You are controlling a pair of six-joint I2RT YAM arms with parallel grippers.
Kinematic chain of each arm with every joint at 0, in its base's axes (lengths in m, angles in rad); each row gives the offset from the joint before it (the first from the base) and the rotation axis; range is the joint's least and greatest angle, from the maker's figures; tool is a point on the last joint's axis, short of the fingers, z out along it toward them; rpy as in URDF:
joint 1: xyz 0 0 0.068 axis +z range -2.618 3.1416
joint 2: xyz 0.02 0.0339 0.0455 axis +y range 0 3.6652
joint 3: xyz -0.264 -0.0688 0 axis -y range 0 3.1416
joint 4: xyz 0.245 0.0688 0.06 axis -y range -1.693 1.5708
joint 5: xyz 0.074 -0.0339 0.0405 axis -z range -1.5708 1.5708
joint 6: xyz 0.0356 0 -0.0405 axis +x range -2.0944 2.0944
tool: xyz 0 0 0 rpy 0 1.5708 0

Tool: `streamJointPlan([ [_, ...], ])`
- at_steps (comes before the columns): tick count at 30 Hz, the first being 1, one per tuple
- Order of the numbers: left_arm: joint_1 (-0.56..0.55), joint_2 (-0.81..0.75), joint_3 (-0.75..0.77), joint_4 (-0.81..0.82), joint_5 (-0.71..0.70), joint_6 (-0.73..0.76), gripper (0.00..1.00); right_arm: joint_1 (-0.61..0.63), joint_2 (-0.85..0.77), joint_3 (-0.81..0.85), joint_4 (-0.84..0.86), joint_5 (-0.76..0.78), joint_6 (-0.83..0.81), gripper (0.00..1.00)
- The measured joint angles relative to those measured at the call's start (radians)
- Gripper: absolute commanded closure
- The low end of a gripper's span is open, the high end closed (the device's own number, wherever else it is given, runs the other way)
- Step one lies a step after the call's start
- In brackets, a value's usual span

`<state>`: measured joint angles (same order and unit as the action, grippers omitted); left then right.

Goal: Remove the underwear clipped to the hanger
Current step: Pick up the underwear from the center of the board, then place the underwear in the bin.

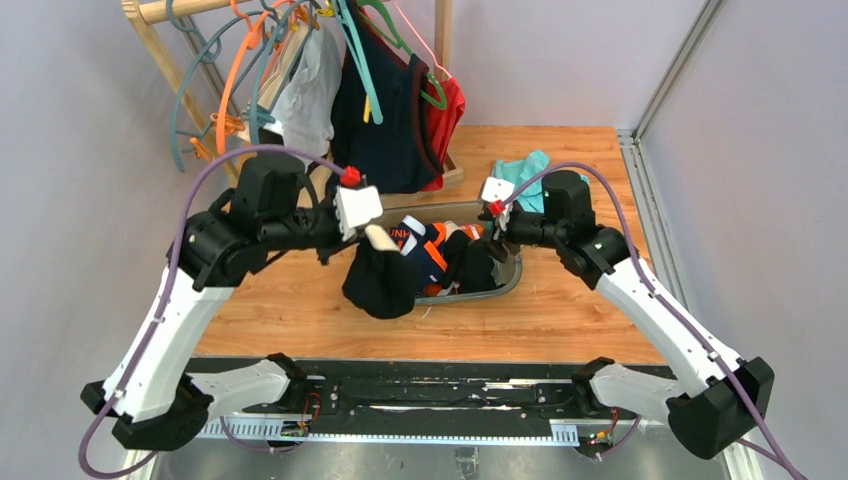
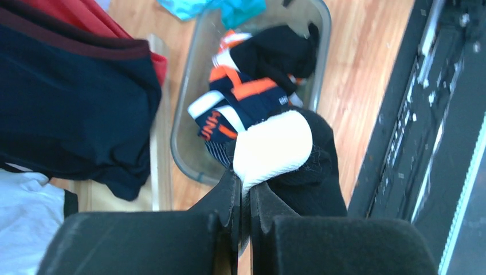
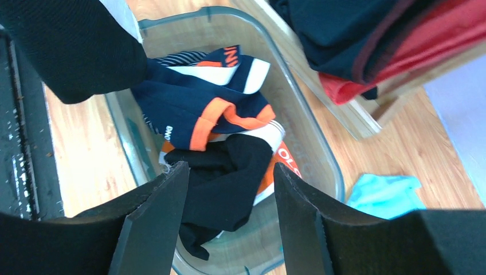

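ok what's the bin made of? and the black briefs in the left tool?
Bin: looks like clear rigid plastic, glossy; the wood table shows through its walls. Black briefs: soft matte knit fabric, judging by fine texture and how they hang limp from the shut left tool; the white waistband looks like thicker elastic. Fibre can't be told.

A light wooden surface fills mid-frame. Directly on it stand a clear plastic bin at centre, a teal cloth toward upper right, and a wooden clothes rack at upper left.
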<state>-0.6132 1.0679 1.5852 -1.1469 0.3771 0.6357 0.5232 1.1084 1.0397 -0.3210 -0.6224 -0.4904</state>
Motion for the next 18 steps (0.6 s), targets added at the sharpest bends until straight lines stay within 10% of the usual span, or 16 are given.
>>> streamJointPlan([
  [8, 0.0, 0.15, 0.074, 0.128, -0.103, -0.101, 1.0, -0.087, -0.035, -0.002, 0.05, 0.03, 0.073, 0.42],
  [18, -0.002, 0.313, -0.18, 0.226, -0.345, -0.062, 1.0, -0.118, -0.045, -0.008, 0.063, 0.023, 0.091, 0.42],
])
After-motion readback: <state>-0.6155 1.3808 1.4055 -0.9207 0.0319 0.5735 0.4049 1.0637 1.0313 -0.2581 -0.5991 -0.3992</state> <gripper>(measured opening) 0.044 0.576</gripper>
